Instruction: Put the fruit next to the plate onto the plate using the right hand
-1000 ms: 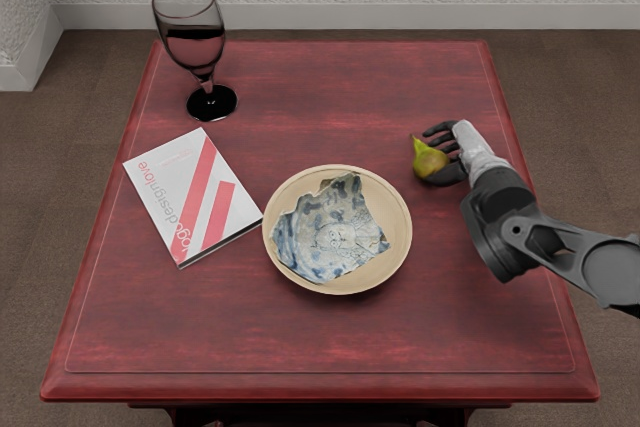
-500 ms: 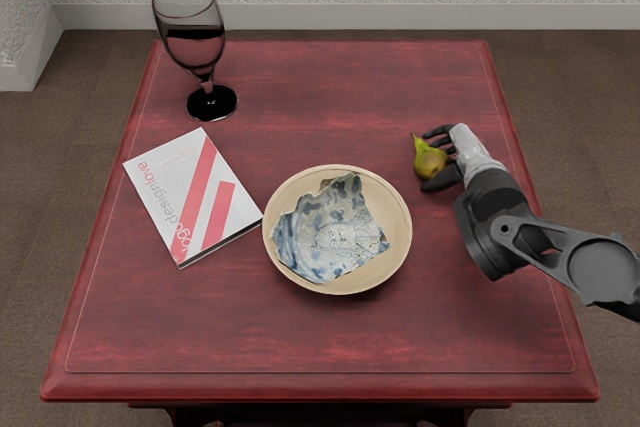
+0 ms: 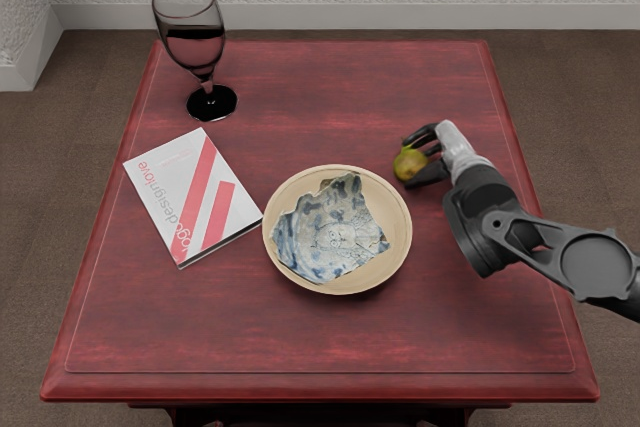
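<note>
A small yellow-green pear [image 3: 407, 163] is held in my right hand [image 3: 420, 155], whose dark fingers curl around it. The fruit hangs just off the upper right rim of the tan plate [image 3: 395, 205], which carries a blue and white patterned centre. My right arm comes in from the picture's right edge, its thick dark forearm over the table's right side. Whether the pear touches the tabletop I cannot tell. The left arm is out of view.
A wine glass [image 3: 196, 47] stands at the table's far left. A white and red book [image 3: 191, 193] lies left of the plate. The red wooden table [image 3: 330, 97] ends close to my forearm on the right.
My right hand has closed on the pear and carried it a little left toward the plate's rim. The forearm has shifted left with it.
</note>
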Controlling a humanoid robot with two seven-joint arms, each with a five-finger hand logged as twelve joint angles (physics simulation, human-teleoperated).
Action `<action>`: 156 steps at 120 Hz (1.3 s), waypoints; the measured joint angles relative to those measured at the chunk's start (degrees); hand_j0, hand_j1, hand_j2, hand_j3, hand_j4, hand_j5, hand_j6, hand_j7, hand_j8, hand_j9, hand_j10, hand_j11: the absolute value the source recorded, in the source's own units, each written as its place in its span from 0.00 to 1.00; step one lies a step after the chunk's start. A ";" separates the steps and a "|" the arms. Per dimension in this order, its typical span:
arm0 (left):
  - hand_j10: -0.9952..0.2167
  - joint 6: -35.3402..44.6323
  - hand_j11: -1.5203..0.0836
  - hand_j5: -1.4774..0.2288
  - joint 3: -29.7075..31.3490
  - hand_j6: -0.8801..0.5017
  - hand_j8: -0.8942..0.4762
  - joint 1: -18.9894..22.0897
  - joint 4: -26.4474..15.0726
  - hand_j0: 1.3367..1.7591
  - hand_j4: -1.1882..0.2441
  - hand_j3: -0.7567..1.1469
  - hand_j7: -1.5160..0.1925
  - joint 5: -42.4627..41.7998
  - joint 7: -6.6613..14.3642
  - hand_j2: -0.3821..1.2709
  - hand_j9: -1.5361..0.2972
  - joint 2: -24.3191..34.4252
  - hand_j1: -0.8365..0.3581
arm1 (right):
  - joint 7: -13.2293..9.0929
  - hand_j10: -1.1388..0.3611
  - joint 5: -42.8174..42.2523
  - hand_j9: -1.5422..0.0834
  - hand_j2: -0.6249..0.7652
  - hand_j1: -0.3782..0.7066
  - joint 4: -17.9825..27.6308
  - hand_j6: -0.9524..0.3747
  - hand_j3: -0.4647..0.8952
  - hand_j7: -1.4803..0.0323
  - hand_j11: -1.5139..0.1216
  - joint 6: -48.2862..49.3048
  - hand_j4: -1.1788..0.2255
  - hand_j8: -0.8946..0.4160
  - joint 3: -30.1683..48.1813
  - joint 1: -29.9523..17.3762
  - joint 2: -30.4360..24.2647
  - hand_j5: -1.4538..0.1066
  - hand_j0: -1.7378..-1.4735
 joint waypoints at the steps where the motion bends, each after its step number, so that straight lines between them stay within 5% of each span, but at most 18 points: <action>1: 0.82 0.00 0.95 0.87 0.00 0.64 0.65 0.00 0.00 0.76 0.83 0.40 0.89 0.00 0.00 0.23 0.84 0.00 0.99 | 0.00 0.37 0.01 0.44 0.63 0.58 0.11 0.45 0.34 0.45 0.40 0.01 0.41 0.39 0.04 0.01 -0.04 0.40 0.30; 156: 0.82 0.00 0.95 0.87 0.00 0.64 0.65 0.00 0.00 0.76 0.83 0.40 0.89 0.00 0.01 0.23 0.84 0.00 0.99 | -0.02 0.34 0.45 0.38 0.67 0.63 22.64 0.50 0.34 0.41 0.36 0.08 0.40 0.44 3.35 -0.12 -10.09 0.33 0.30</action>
